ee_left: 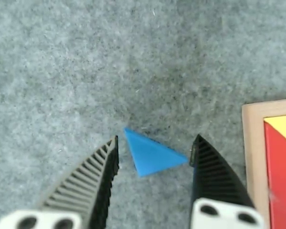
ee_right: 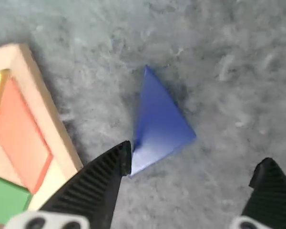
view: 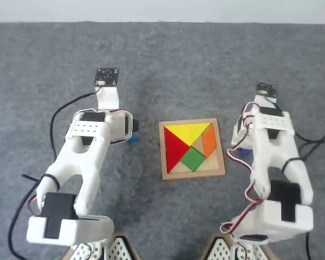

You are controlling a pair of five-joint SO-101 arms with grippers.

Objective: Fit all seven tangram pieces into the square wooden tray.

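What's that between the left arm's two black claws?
A small blue triangle lies flat on the grey carpet between the open fingers of the left gripper, seen in the left wrist view.

We find four pieces (view: 189, 132) in the tray (view: 195, 174) on the desk (view: 151, 65). Left of it, a loose triangle (ee_left: 152, 155) lies between the jaws of the left pincer (ee_left: 156, 139). Right of it, a second triangle (ee_right: 159, 124) lies beside the right pincer (ee_right: 196, 153).

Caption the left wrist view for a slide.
Open left hand brackets a light blue triangle on grey carpet, wooden tray nearby.
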